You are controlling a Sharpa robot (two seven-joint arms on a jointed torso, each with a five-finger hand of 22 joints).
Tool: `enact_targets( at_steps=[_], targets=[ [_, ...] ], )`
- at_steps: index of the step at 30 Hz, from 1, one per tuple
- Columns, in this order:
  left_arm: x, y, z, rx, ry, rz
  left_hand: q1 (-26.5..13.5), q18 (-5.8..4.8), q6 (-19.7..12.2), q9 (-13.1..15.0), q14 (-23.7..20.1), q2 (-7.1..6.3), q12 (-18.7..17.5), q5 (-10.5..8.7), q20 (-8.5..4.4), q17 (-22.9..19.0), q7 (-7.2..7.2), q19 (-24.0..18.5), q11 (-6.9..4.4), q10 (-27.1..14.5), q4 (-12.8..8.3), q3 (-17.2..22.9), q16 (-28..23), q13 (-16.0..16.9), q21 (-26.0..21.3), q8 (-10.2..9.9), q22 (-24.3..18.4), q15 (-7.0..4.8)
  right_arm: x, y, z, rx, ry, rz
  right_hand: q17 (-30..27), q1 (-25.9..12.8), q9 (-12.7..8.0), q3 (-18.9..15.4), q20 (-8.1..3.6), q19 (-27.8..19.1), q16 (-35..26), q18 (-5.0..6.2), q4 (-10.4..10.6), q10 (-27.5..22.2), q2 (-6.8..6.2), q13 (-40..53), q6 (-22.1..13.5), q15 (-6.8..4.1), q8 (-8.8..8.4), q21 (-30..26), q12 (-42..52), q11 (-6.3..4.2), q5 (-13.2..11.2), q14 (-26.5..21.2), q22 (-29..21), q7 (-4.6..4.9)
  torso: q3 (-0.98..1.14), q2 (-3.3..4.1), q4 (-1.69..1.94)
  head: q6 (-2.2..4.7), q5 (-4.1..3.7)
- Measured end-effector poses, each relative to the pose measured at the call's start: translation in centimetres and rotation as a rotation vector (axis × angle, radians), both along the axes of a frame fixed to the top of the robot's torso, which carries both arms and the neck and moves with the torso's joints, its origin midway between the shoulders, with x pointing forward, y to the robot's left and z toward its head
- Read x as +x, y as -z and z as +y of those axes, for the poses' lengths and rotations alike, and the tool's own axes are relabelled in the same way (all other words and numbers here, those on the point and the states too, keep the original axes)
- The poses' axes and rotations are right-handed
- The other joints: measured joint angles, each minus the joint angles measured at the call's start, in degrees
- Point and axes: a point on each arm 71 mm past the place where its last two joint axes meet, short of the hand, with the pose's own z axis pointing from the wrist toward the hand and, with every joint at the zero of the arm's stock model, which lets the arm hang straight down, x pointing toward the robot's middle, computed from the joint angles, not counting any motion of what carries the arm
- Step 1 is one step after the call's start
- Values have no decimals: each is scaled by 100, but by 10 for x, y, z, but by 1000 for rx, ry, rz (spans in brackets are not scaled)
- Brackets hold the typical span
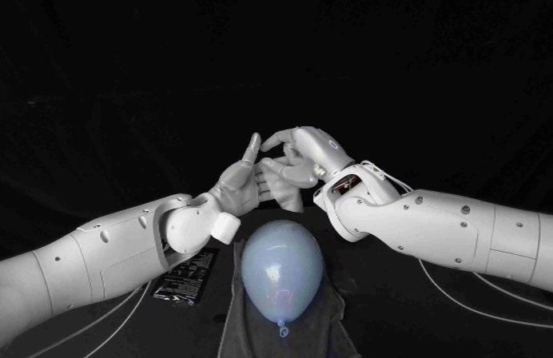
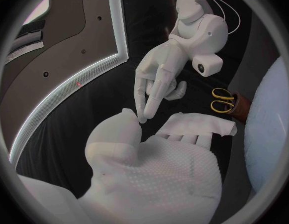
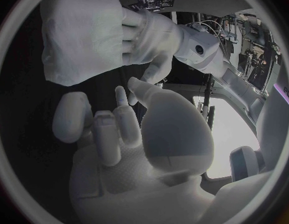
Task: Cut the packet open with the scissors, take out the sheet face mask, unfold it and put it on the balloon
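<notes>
The fingers [image 2: 205,140] of the left hand [image 1: 240,188] hold the folded sheet face mask [image 2: 197,124] across their tips, with the thumb standing apart. The right hand [image 1: 297,165] holds nothing; its fingers are curled in, their tips touching the left thumb. The balloon [image 1: 280,268] lies below both sets of fingers. The packet [image 1: 187,276] lies on the table [image 1: 403,334] beside the left arm, and the scissors [image 2: 222,100] are beyond the mask.

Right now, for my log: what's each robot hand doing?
Left robot hand: holds the sheet face mask.
Right robot hand: nearly closed, holding nothing.
</notes>
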Motion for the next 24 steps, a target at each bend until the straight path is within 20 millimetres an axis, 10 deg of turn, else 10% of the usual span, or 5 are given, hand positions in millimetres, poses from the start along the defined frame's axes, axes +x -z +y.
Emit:
enact_targets(
  at_steps=[24],
  targets=[
    [-5, 2, 1, 53, 81, -19, -109, 0, 116, 42, 21, -110, 0, 0, -8, 18, 28, 36, -8, 171, 4, 289, 0, 9, 0, 0, 12, -21, -7, 4, -17, -56, -4, 78, -5, 8, 25, -23, 42, 1, 0, -31, 56, 43, 85, -3, 30, 1, 0, 46, 64, 0, 0, -1, 2, -30, 15, -4, -9, -76, -10]
  ],
)
